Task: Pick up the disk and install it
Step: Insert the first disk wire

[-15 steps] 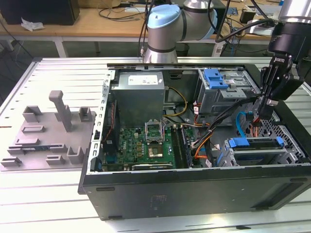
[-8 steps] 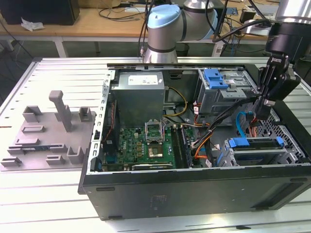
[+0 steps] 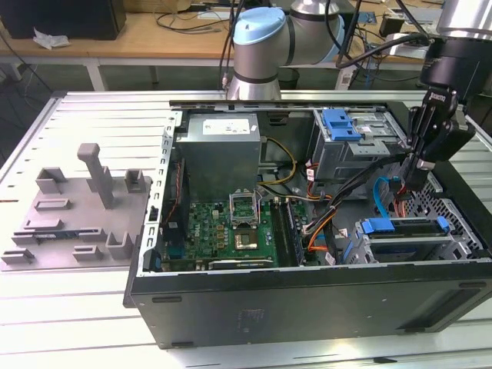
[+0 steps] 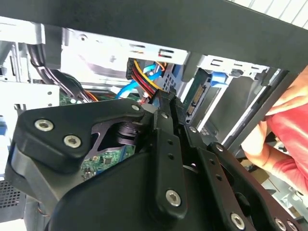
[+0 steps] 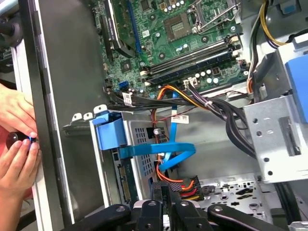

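Open computer case [image 3: 307,307] lying on slatted table [image 3: 100,115]. Seated flat in a metal cage at the near corner on the exterior view's right: the disk [image 3: 403,229], blue carrier ends showing at both sides. Down inside the case, just beyond that cage on its far side: the claw [image 3: 408,181], not holding the disk.

In the second wrist view, claw [image 4: 167,97] tips drawn together with no gap seen, right beside a black plug with red, yellow and orange wires [image 4: 144,84]. Cannot tell whether pinching or even touching that plug. In the first wrist view, same claw [image 5: 164,192] just beside the plug [image 5: 185,185]. Flat blue cable [image 5: 159,150] looped across the perforated cage wall, between claw and motherboard [image 5: 183,29].

Grey power supply box [image 3: 219,146] at the far side of the case, left of middle in the exterior view. Second drive cage with a blue latch [image 3: 342,123] at the far right. Grey plastic fixture [image 3: 73,207] on the table to the exterior view's left of the case, well apart from the claw.

Person's hands [image 5: 19,161] at the outer edge of the case wall, closed around a small dark object, reddish sleeve close by.
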Tool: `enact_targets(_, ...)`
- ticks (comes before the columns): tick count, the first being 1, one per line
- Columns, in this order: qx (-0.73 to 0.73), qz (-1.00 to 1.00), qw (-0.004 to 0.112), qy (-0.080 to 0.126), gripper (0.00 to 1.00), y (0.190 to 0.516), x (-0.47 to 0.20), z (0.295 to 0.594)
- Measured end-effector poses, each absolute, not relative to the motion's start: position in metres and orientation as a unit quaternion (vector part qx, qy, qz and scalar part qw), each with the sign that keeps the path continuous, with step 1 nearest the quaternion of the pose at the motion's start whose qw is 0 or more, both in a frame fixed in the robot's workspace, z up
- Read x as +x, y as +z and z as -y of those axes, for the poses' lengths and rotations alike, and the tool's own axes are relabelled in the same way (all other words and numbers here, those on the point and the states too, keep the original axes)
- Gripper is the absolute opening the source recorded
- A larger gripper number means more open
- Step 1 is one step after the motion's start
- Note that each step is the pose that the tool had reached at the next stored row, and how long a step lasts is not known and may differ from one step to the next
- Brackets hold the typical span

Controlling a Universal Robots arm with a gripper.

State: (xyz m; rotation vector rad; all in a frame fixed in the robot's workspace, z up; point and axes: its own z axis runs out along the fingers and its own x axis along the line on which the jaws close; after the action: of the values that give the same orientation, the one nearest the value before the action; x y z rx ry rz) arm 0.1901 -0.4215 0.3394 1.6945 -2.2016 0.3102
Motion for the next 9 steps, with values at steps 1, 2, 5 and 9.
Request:
enact_targets(1, 0.597, 0.776, 0.172, 0.109, 0.16, 0.341, 0.189, 0.423)
enact_targets(2, 0.597, 0.776, 0.172, 0.109, 0.16, 0.343, 0.189, 0.425)
enact_targets(5, 0.597, 0.776, 0.169, 0.109, 0.16, 0.346, 0.187, 0.430)
enact_targets(9, 0.598, 0.778, 0.162, 0.106, 0.16, 0.347, 0.186, 0.437)
